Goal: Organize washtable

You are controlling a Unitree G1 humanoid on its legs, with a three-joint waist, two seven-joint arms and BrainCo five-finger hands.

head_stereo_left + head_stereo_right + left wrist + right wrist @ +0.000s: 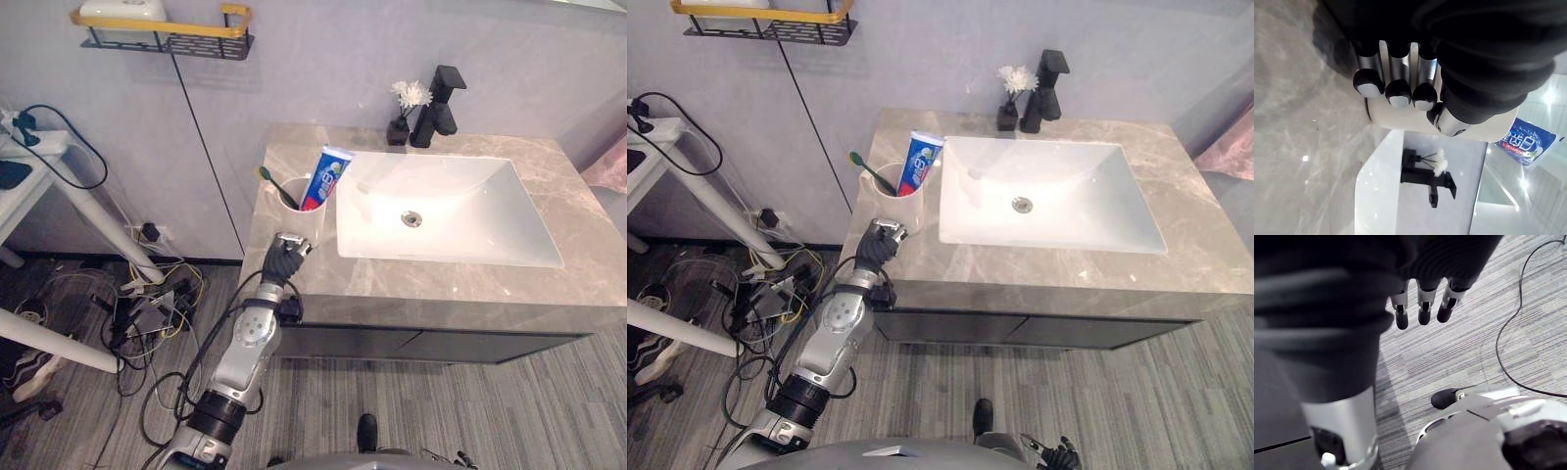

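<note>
Left hand [284, 257] sat curled and empty just before cup [315, 223] on desk [411, 279]; best opened wide before closing round cup's wall.

Before me a white cup [312, 223] stands upright on the grey counter [441, 286] just left of the sink [470, 196], holding a leaning blue toothpaste tube [326, 176] and green toothbrush [276, 186].
</note>
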